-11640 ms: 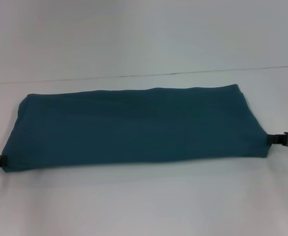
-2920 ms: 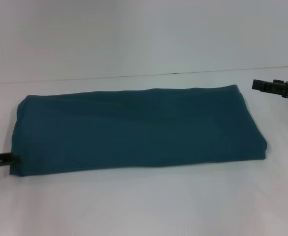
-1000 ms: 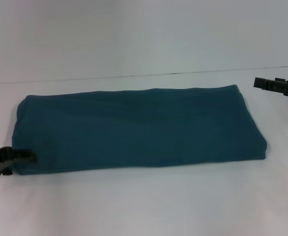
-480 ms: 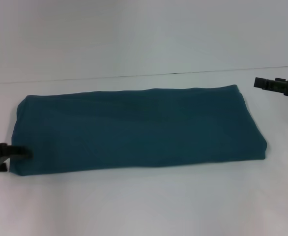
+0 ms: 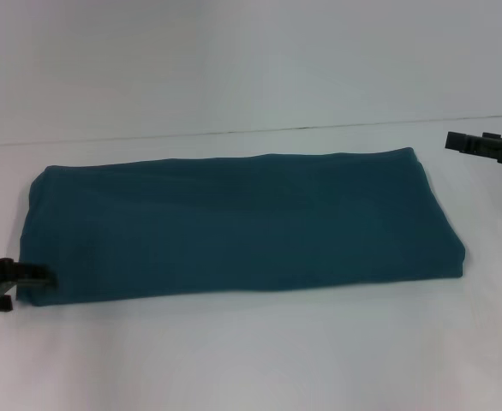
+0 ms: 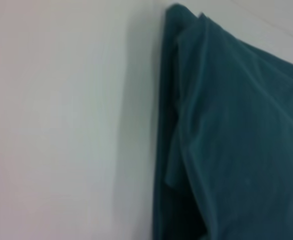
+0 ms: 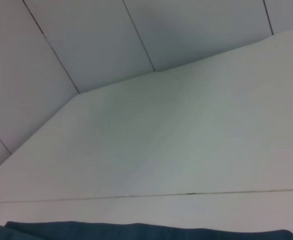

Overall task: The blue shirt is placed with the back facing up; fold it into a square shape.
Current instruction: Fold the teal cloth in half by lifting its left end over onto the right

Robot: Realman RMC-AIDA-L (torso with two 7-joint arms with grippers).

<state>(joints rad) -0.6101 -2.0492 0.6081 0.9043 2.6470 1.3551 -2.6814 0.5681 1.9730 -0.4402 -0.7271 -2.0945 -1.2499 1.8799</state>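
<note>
The blue shirt (image 5: 242,227) lies on the white table (image 5: 251,360) as a long folded rectangle, plain side up, with no lettering showing. My left gripper (image 5: 35,281) is at table height against the shirt's near left corner. The left wrist view shows the shirt's left end close up, with stacked folded layers. My right gripper (image 5: 458,142) hangs above the table, past the shirt's far right corner and apart from it. The right wrist view shows only the shirt's far edge (image 7: 136,231).
A thin dark seam (image 5: 234,133) runs across the white surface behind the shirt. White table shows in front of the shirt and at both its ends. Panelled grey wall (image 7: 111,35) stands behind.
My left gripper has stayed at the shirt's near left corner and shifted slightly there. My right gripper left the shirt's right end earlier, rose up and toward the back, and has barely moved lately.
</note>
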